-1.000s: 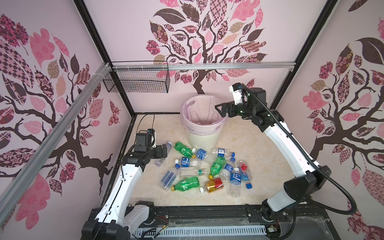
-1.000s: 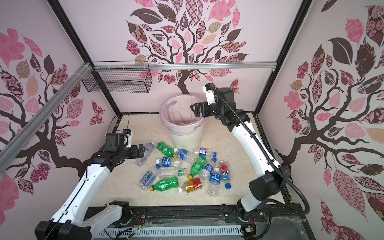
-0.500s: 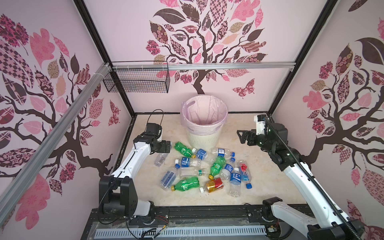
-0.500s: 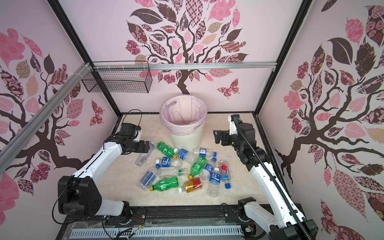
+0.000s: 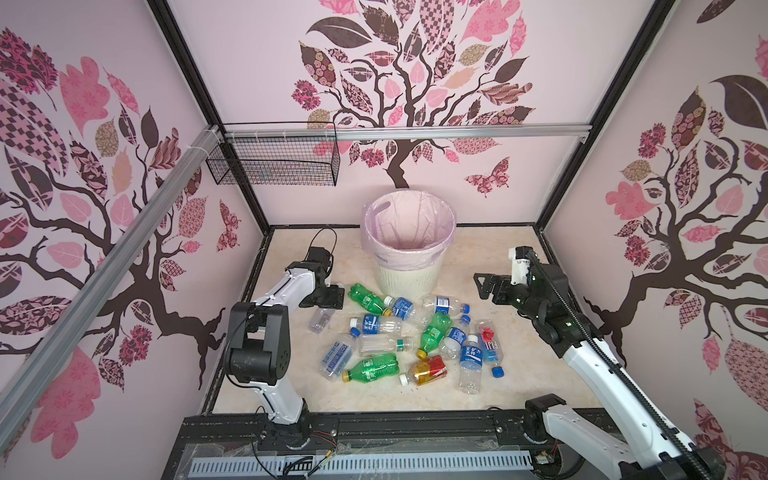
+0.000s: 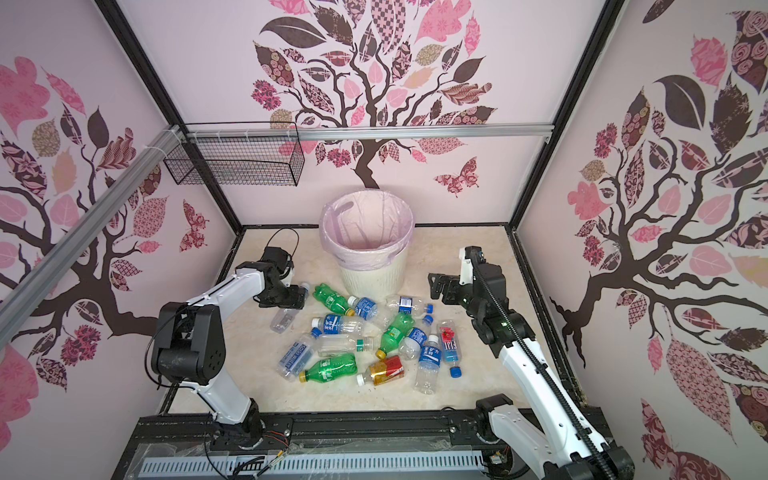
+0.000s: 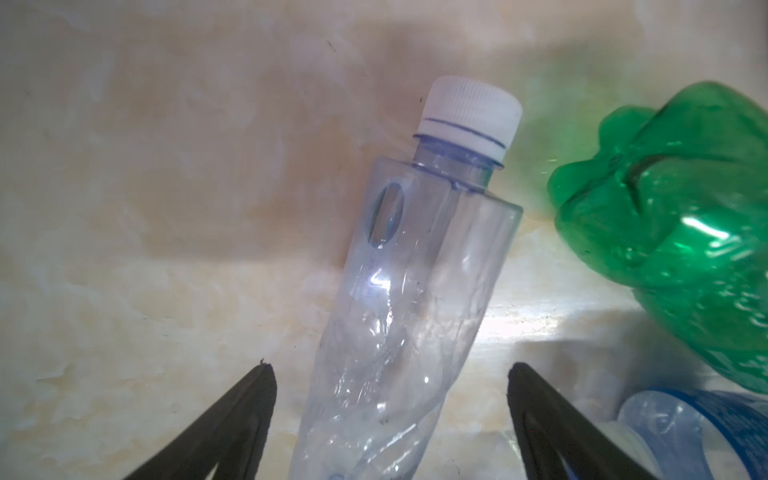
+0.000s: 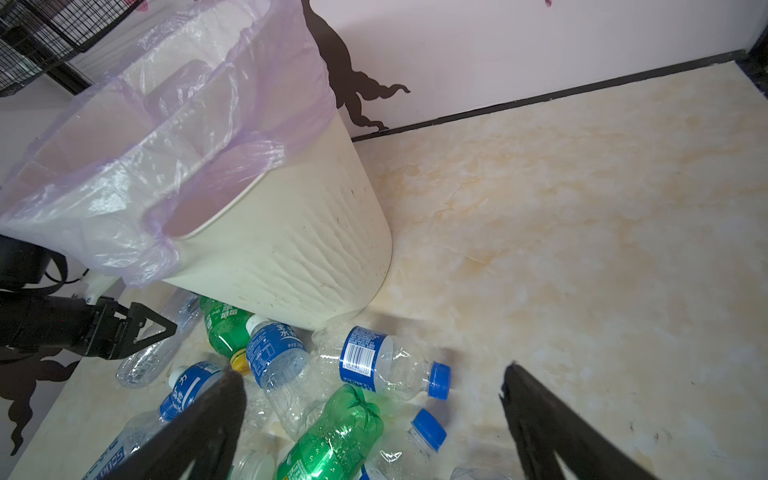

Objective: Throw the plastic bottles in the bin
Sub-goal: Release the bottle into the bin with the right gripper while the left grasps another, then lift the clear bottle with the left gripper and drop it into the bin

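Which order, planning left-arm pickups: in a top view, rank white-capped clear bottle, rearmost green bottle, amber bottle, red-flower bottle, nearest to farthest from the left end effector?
1. White-capped clear bottle, under left end effector.
2. Green bottle, just right.
3. Amber bottle, front centre.
4. Red-flower bottle, far right.

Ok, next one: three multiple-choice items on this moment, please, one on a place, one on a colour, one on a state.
1. Where is the bin? A. at the back, beyond the bottles B. front left corner C. front right corner
2. What colour is the cap of the clear bottle at the left gripper? A. yellow B. white C. red
3. How is the right gripper? A. shut on a bottle B. shut, empty C. open, empty
Key: 1 A, both top views show it behind the bottles; 2 B, the left wrist view shows it white; 3 C, its jaws stand wide apart, holding nothing.
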Robot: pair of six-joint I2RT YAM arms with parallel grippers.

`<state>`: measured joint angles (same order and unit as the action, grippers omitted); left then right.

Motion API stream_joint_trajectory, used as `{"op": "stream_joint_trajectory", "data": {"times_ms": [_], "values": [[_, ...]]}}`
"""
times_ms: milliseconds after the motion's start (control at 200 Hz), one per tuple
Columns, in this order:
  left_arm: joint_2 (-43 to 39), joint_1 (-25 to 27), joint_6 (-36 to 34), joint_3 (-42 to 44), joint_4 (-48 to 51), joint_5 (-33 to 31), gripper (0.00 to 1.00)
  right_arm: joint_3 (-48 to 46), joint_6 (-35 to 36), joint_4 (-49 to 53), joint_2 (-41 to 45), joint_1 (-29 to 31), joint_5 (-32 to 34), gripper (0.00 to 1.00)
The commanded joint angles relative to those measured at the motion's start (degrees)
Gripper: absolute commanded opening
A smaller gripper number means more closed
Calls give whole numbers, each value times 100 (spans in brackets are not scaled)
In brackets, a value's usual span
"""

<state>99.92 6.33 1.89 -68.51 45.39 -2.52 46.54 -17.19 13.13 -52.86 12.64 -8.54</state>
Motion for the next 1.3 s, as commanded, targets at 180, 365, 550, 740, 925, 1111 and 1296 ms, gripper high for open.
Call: {"op": "stream_joint_trajectory", "data": {"times_ms": [180, 365, 550, 740, 925, 1111, 1296], "values": [[314, 170, 236, -33, -329, -154, 82, -1, -171, -154, 113, 10, 84, 98], [417, 245, 348, 63, -441, -247, 73, -118, -162, -144, 177, 9, 158, 98], [505, 299, 473, 197, -568, -266, 72, -168, -112, -122, 250, 10, 202, 98], [502, 334, 623, 283, -670, -352, 60, -127, -74, -118, 235, 6, 219, 98], [-93, 299, 671, 252, -620, -478, 55, -141, -63, -112, 237, 5, 299, 97], [-961, 157, 535, 87, -333, -473, 54, -241, -118, -52, 293, 5, 309, 97], [-2101, -17, 155, -128, -224, 477, 54, -286, -62, 157, 400, 7, 442, 96]]}}
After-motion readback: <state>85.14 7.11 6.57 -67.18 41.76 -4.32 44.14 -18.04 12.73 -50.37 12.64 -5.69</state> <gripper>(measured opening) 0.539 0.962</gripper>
